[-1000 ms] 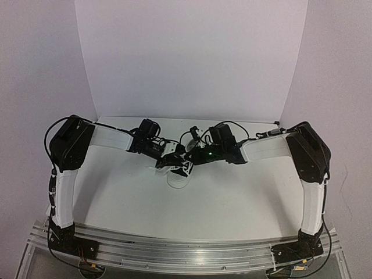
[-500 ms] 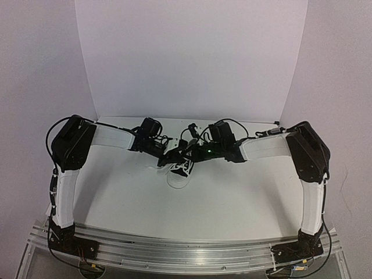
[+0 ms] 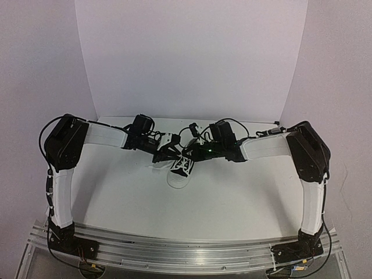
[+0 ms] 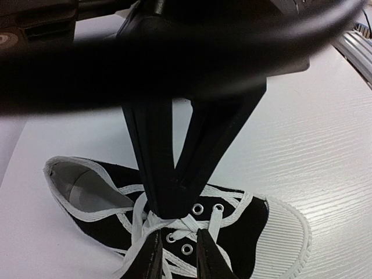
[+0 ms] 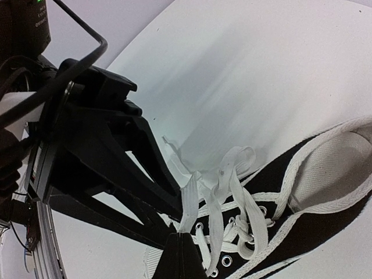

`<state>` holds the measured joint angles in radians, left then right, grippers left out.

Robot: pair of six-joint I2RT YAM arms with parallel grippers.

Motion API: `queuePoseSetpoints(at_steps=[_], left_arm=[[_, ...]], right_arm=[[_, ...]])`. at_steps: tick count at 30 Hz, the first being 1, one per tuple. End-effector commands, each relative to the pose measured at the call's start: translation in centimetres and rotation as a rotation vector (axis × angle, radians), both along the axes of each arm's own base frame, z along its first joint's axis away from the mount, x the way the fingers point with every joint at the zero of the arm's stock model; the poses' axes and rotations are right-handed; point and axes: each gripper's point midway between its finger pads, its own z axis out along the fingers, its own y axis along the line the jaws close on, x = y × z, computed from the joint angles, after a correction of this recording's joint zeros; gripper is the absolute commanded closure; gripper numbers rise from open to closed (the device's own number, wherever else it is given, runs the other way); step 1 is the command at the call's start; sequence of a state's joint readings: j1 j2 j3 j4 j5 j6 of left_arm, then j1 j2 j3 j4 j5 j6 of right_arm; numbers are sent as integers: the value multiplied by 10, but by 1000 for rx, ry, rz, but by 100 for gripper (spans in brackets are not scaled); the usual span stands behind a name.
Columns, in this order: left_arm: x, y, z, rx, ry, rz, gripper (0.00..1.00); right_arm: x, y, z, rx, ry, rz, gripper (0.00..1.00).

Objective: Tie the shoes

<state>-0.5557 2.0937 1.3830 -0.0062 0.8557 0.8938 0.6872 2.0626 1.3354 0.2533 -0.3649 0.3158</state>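
Sneaker [image 4: 232,226], surface [image 4: 325,128] centre. Left pincer [image 4: 176,256] slightly open over laces [image 5: 226,186]; right pincer [image 5: 181,251], 3 o'clock side, closed on a lace.

Sneaker [image 3: 179,172] sits on the table [image 3: 244,192] at mid-width, between the two arms, toe cap [image 4: 289,232] toward the near edge, heel opening toward the back wall. Left gripper [image 3: 165,152] over the shoe's left side, right gripper [image 3: 187,156] over its right (tips meet above the lacing). Laces [image 5: 235,192] lie across the eyelets; one strand runs up from them to the right gripper's fingertips.
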Motion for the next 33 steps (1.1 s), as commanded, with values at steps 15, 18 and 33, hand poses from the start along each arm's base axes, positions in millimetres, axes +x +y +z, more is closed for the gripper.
queuePoseSetpoints(at_steps=[15,18,33], left_arm=[[-17,12,55,-77,-128,-99,66],[-21,14,60,-95,-153,-96,59],[30,-9,25,-26,-172,-2,59]], right_arm=[[3,2,3,27,-6,13,100],[3,4,4,31,-11,24,100],[1,5,8,35,-23,41,100]])
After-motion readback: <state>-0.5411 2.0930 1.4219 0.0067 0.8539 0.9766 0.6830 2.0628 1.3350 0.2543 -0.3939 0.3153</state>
